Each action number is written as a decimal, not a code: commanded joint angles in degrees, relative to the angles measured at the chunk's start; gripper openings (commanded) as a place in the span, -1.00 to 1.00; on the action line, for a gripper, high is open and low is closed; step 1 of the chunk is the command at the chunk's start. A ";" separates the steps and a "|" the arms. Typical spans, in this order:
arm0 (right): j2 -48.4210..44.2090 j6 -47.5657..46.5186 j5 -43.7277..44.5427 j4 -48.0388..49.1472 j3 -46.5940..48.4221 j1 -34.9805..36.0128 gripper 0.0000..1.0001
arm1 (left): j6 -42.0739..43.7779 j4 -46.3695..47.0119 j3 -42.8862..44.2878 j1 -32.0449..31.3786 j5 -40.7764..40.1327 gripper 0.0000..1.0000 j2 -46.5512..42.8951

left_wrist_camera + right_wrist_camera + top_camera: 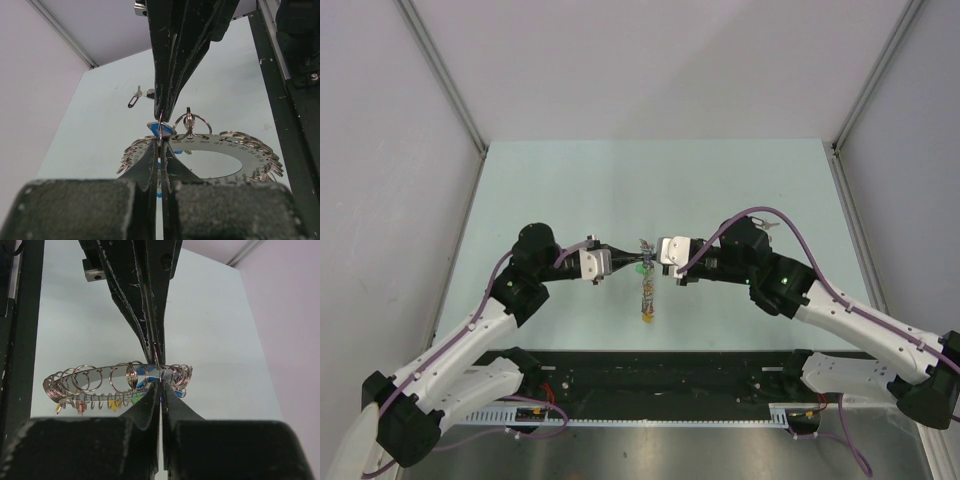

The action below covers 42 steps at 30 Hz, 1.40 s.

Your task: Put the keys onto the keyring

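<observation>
Both my arms reach in from the sides, elbows bent outward, forearms roughly level and pointing at each other. My left arm [480,330] ends in my left gripper [632,263], my right arm [850,315] in my right gripper [653,262]. The fingertips are nearly tip to tip at centre. Left jaws are pinched together with only a sliver between them, clamping the keyring [647,292] rim. Right jaws likewise, pinched on that rim from the opposite side.
</observation>
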 commanded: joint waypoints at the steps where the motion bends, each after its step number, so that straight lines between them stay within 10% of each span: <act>1: -0.39 -0.43 0.55 0.44 2.80 0.45 -1.00 | 0.27 3.08 1.32 -0.21 0.07 -0.99 -0.91; 42: -0.75 0.27 1.16 2.63 2.80 0.71 -1.00 | 0.54 2.47 1.40 -0.21 0.42 -0.99 -1.00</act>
